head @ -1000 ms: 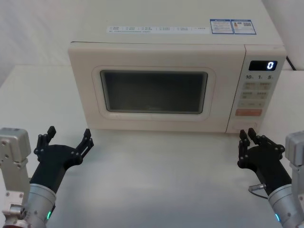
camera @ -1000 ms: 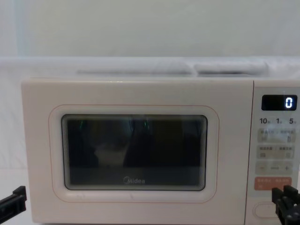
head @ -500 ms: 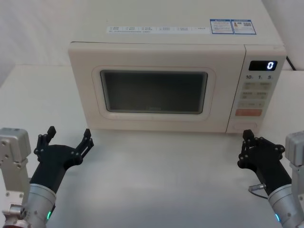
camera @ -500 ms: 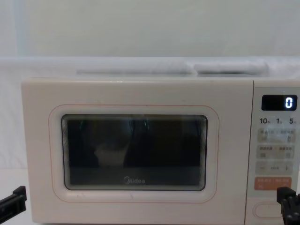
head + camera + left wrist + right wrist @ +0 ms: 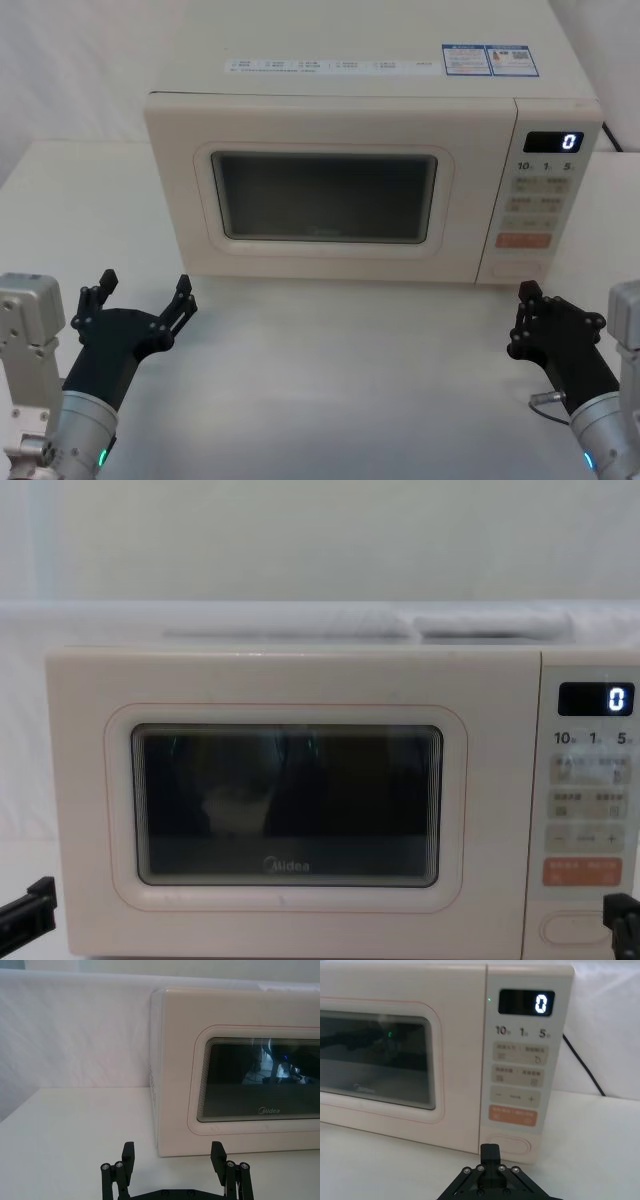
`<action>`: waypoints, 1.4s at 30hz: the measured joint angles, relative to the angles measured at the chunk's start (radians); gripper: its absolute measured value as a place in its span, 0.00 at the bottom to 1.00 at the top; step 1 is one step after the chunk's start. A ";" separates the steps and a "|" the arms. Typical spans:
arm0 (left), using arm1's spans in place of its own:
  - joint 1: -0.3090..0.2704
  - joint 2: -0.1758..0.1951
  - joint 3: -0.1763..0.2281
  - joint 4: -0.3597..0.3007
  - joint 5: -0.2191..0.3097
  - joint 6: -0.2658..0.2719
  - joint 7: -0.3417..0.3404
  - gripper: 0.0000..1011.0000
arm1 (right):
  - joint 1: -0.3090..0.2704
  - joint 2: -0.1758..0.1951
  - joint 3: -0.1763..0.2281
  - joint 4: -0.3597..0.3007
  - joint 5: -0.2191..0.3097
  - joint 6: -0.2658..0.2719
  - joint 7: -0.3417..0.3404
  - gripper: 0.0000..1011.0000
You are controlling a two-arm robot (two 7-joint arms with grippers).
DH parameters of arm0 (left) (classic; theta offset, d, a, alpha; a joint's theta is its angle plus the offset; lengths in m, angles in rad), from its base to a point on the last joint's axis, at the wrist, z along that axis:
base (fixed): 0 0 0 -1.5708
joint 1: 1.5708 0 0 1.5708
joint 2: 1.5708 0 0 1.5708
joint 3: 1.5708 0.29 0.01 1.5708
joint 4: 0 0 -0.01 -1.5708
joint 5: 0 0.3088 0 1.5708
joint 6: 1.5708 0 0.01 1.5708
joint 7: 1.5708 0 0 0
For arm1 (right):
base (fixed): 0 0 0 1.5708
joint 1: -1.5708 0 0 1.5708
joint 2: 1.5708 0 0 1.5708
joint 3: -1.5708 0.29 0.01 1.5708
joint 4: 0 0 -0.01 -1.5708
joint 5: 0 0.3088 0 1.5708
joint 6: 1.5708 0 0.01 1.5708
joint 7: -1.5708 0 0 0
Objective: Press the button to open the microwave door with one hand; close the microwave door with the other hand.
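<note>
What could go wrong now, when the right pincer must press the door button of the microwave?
1. The right pincer is shut, in front of the button but not touching it. The orange key sits just above, so a high aim may press that instead.
2. The left pincer waits open in front of the microwave door, near its left edge; it could stand in the door's way if it swings that far.
</note>
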 joint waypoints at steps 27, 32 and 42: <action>0.000 0.000 0.000 0.000 0.000 0.000 0.000 0.99 | 0.120 -0.076 0.061 0.171 -0.020 0.039 0.062 0.00; 0.000 0.000 0.000 0.000 0.000 0.000 0.000 0.99 | 0.142 -0.085 0.069 0.199 -0.026 0.037 0.062 0.00; 0.000 0.000 0.000 0.000 0.000 0.000 0.000 0.99 | 0.185 -0.102 0.085 0.260 -0.036 0.027 0.060 0.00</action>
